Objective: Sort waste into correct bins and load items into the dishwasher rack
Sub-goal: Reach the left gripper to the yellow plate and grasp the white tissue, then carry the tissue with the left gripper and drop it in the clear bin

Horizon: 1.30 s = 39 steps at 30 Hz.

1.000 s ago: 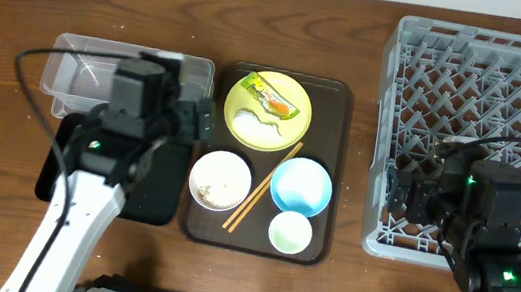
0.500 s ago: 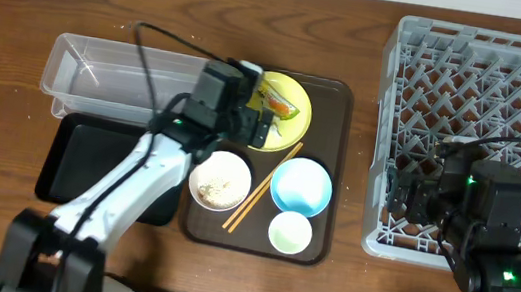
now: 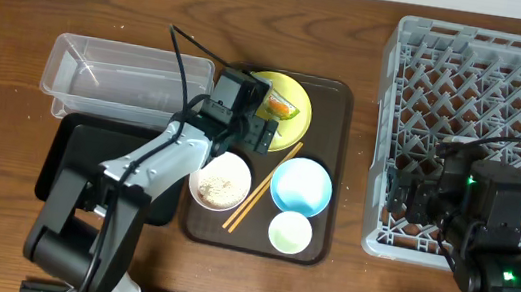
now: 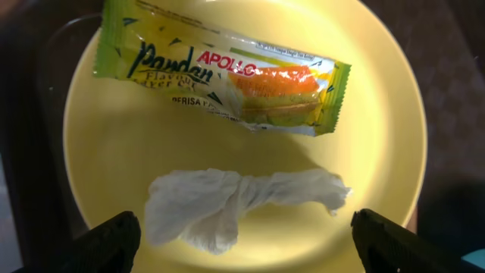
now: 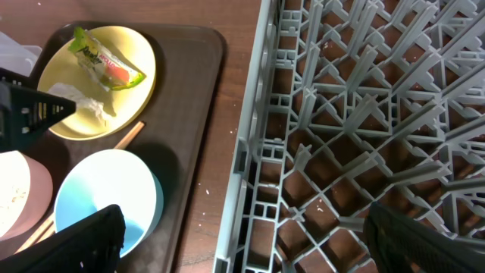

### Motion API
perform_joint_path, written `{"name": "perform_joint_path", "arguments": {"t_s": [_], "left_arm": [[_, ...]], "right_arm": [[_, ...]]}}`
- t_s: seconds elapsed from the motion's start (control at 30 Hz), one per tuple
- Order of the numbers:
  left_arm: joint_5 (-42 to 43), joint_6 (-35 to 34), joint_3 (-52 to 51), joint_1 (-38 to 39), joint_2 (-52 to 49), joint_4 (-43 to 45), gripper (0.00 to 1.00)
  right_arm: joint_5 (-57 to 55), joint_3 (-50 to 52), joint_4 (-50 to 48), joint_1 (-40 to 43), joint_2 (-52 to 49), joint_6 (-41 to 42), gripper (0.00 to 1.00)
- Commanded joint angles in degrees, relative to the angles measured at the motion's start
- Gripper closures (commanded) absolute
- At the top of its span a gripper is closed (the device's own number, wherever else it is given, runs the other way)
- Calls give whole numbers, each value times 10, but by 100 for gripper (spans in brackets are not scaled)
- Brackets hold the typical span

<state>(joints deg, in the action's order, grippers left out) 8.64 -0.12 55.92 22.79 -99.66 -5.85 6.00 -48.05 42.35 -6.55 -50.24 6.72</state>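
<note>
The left gripper [image 4: 244,244] hangs over the plate [image 4: 383,114], which sits at the upper middle of the overhead frame on the brown tray [image 3: 332,100]. Its jaws are spread wide and hold nothing. In the left wrist view the two tips show at the bottom corners, with the scrap [image 4: 227,203] between them and a little above. The wrapper [image 4: 227,76] lies flat across the top of the plate, just beside the scrap and apparently not touching it.

The scrap looks like crumpled tissue: very light and soft, likely to squash under the pads rather than resist. Its fuller left half seems the best place to pinch, since the thin twisted tail on the right could slip out.

The wrapper is glossy film, probably light and slippery, and may skate on the smooth plate. Gripping across its narrow width near the middle seems safer than chasing a flat crimped end. I cannot tell whether it is empty.

The tub [image 3: 118,77] and black tray [image 3: 67,156] wait at the left of the overhead frame.

The right gripper [image 5: 254,241] is also spread and empty, over the left edge of the rack [image 3: 490,86] at the right of that frame.
</note>
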Motion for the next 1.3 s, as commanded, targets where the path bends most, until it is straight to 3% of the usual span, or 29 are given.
{"name": "perform_joint_path", "arguments": {"t_s": [0.0,0.3,0.4,0.57,0.6,0.63,0.8,1.13,1.27], "left_arm": [[-7,6,11,0,-23,22,9],[-35,5,10,0,-57,42,14],[-35,5,10,0,-61,42,23],[-35,5,10,0,-61,38,47],[-35,5,10,0,-61,35,62],[-35,5,10,0,-61,35,68],[-35,5,10,0,-48,31,91],[-38,4,10,-8,89,-23,94],[-80,3,10,-40,156,-24,94]], "right_arm": [[3,-13,3,3,1,-6,1],[2,-13,8,3,1,-6,1],[3,-13,8,3,1,-6,1],[2,-13,8,3,1,-6,1],[3,-13,8,3,1,-6,1],[2,-13,8,3,1,-6,1],[2,-13,8,3,1,-6,1],[2,-13,8,3,1,-6,1],[2,-13,8,3,1,-6,1]]}}
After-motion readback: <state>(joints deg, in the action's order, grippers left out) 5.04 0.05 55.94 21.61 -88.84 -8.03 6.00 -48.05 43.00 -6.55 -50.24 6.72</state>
